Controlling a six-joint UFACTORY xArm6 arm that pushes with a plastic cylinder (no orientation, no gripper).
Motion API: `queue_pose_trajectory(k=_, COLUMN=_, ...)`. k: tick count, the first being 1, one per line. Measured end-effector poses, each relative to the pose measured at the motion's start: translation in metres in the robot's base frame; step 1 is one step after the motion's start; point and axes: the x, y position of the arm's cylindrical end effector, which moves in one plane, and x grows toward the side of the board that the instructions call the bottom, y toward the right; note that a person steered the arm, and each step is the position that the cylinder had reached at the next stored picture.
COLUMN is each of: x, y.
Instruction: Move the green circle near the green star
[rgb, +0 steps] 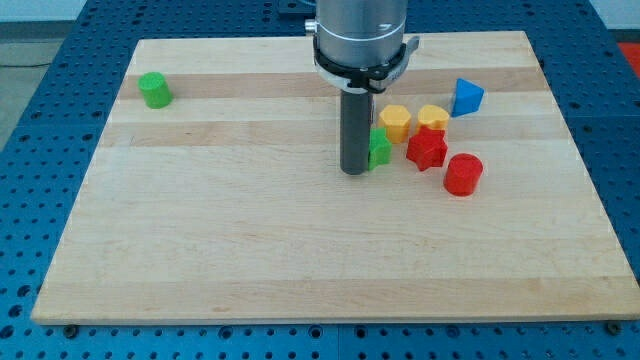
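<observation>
In the camera view, the wooden board (250, 250) fills most of the frame, lying on a blue perforated table (30, 200) that shows around all its edges. The green circle (154, 89) stands alone near the board's top-left corner, just inside the left edge and a little below the top edge. Bare wood lies between it and the cluster on the right, so that stretch of the board is open.

My tip (355, 171) sits right of centre in the upper half of the board, at the lower end of the dark rod hanging from the grey arm body (360, 35). The arm carries no pincer, only this rod, so no spread or pressed state applies. The green star (380, 148) is just to the view's right of the rod and partly hidden behind it; whether the two touch I cannot tell.

The other blocks crowd close to the star. A yellow hexagon-like block (395, 122) lies just above and to its right, and a second yellow block (433, 117) (its shape is unclear) sits beside that. A red star (426, 149) lies just right of the green star, below the yellow pair, and a red cylinder (463, 174) stands at its lower right. A blue block (466, 97), angular in outline, is nearest the right edge.

The whole lower half of the board is bare.
</observation>
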Motion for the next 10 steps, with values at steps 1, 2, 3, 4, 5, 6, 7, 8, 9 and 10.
queue_pose_trajectory(k=1, x=0.0, y=0.002)
queue_pose_trajectory(k=2, x=0.017, y=-0.019)
queue_pose_trajectory(k=3, x=0.031, y=-0.087)
queue_pose_trajectory(k=4, x=0.017, y=-0.168)
queue_pose_trajectory(k=5, x=-0.011, y=-0.25)
queue_pose_trajectory(k=6, x=-0.041, y=-0.329)
queue_pose_trajectory(k=7, x=-0.044, y=-0.33)
queue_pose_trajectory(k=8, x=-0.084, y=-0.329)
queue_pose_trajectory(k=9, x=-0.141, y=-0.329)
queue_pose_trajectory(k=10, x=-0.168, y=-0.321)
